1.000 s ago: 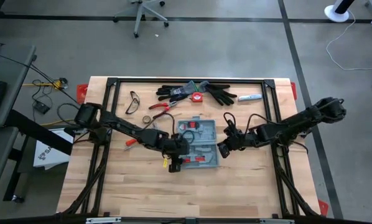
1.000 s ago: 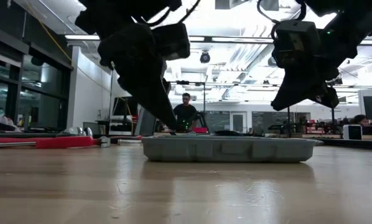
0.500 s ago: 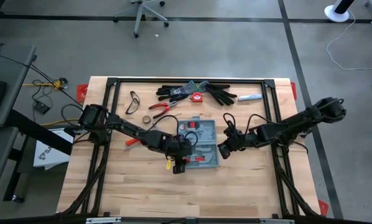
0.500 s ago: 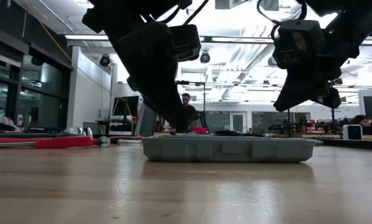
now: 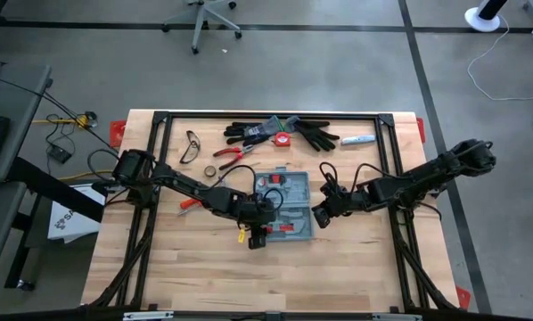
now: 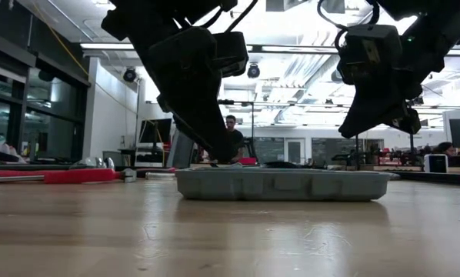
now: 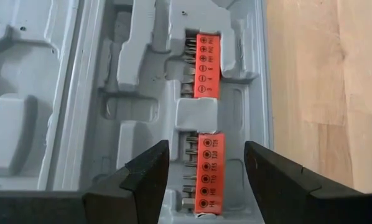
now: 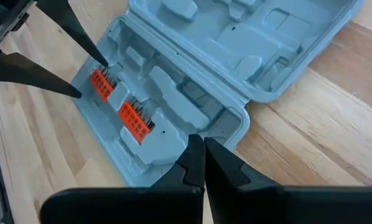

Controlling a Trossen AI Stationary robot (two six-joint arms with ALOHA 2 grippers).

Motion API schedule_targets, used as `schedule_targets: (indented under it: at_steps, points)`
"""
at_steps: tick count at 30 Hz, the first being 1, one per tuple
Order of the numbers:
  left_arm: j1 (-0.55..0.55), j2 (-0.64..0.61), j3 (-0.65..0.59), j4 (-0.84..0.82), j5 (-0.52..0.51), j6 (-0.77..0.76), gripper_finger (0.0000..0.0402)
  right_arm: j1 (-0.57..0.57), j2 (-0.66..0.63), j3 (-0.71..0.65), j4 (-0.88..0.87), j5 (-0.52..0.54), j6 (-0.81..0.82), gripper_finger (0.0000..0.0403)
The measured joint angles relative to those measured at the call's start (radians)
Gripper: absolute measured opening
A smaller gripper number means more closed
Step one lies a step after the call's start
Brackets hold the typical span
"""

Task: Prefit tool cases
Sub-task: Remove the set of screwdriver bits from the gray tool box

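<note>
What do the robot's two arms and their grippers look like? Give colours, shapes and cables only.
Both arms are black and jointed, with loose black cables looping alongside. The left gripper and right gripper each end in two dark, tapering, wedge-shaped fingers.

My two matte black jointed arms trail looped black cables; my left gripper (image 7: 203, 180) and right gripper (image 8: 203, 163) end in dark wedge-shaped fingers.

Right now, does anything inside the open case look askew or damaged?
Nothing stands out. The tool case lies open and flat on the table. Two orange bit holders sit straight in their slots; most other recesses are empty. The left tool hangs open over one holder; the right tool is shut by the case's edge.
</note>
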Motion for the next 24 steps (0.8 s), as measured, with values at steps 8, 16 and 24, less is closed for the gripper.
schedule_targets:
  at_steps: [8,16,24]
  points:
    - [-0.003,0.0,0.0,0.001,0.0,-0.001,0.0197,0.0,0.0,0.0,-0.013,0.0,-0.008,0.0]
    - [-0.003,0.0,0.0,0.0,0.0,0.0,0.0197,0.0,0.0,0.0,-0.018,0.0,-0.018,0.0]
    - [-0.003,0.0,0.0,0.0,0.022,0.046,0.0197,0.0,0.0,0.0,-0.018,0.0,-0.018,0.0]
